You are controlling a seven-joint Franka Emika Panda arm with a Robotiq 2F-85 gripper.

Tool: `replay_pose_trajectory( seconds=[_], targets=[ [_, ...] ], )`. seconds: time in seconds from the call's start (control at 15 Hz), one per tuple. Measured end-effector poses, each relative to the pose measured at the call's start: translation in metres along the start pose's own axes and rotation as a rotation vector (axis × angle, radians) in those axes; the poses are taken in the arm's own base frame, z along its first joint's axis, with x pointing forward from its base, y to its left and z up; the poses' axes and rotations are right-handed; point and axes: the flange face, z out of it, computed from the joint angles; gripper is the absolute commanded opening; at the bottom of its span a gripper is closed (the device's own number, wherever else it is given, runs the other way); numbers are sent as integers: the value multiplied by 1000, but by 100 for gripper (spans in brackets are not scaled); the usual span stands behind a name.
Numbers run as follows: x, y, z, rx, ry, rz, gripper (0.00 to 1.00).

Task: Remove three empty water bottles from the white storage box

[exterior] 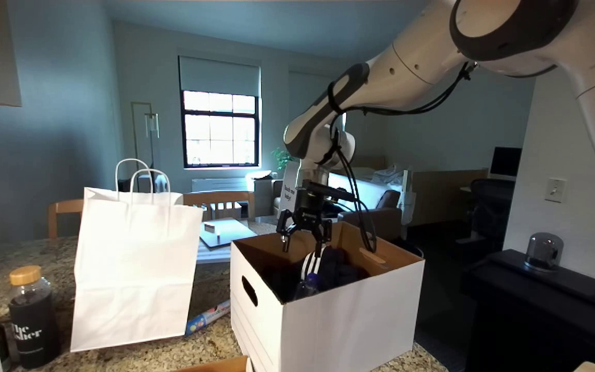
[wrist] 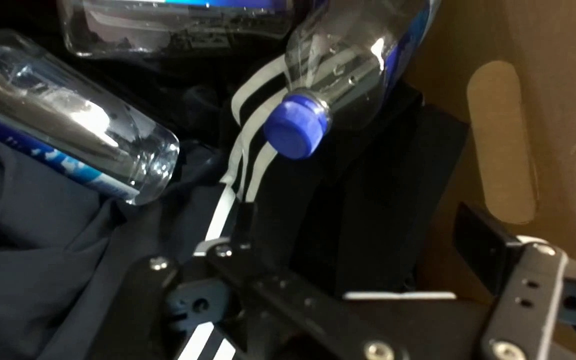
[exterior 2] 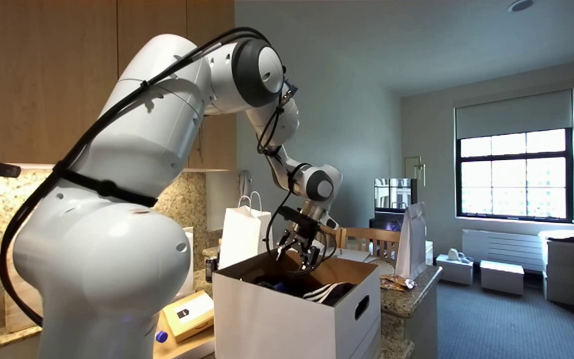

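Room: pale walls [exterior 2: 337, 109], blue carpet [exterior 2: 511, 324], a window [exterior 2: 508, 192] with its blind [exterior 2: 513, 114] part lowered. Surface: speckled stone counter [exterior: 215, 349]. On it stands one white box [exterior: 349, 330], open at the top. Two white bags [exterior 2: 244, 234] show in an exterior view, one of them loop-handled. One gripper [wrist: 363, 235], at the box's mouth, fingers [wrist: 525, 295] spread wide apart; how deep it reaches cannot be told. Inside the box, over dark cloth [wrist: 43, 290] with white stripes, are three bottles [wrist: 83, 115]. One blue cap [wrist: 295, 125] is visible, on the bottle closest to the box wall. Hidden or cut off: all three bottles run past the wrist view's edge, and the box's walls conceal much of its contents from both exterior views.
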Motion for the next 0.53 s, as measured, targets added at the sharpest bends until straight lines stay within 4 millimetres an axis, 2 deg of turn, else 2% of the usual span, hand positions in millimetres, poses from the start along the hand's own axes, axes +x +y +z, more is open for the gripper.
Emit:
replay_pose_trajectory(
  seconds=[0.33,0.53],
  targets=[
    [-2,-1,40,-28,-117,-13,100],
    [0,-2,57,-35,-142,-15,100]
  ],
)
